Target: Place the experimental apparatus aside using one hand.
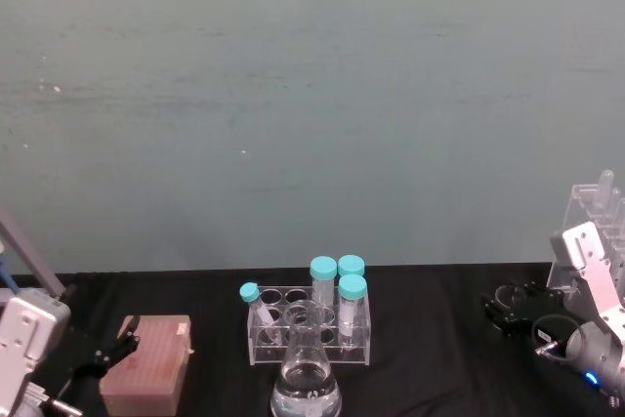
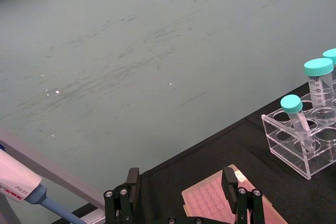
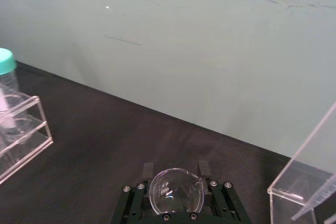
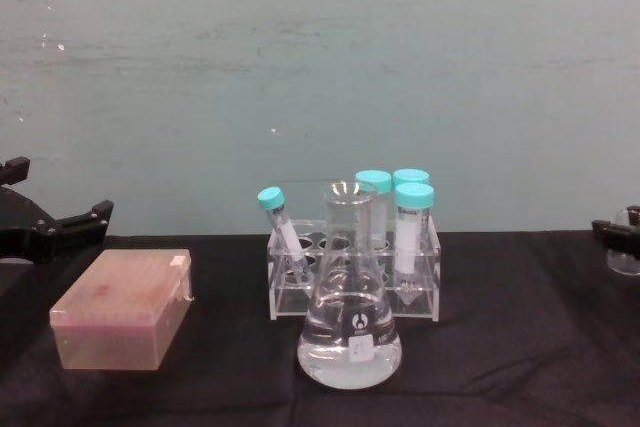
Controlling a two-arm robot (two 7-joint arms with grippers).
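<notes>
Right wrist view: the right gripper (image 3: 176, 171) is clamped on the small glass beaker (image 3: 176, 195), one finger pressed against each side, above the black table (image 3: 94, 135). In the head view that puts the beaker way over on the right side, near the tall clear stand (image 1: 598, 207) at the table's right edge. The flask (image 1: 306, 383) with clear liquid sits front and centre, just in front of the tube rack (image 1: 283, 339) holding the teal-capped tubes (image 1: 352, 305). The left gripper (image 1: 109, 349) is low on the left, fingers spread wide and holding nothing, close to the pink box (image 1: 146, 366).
</notes>
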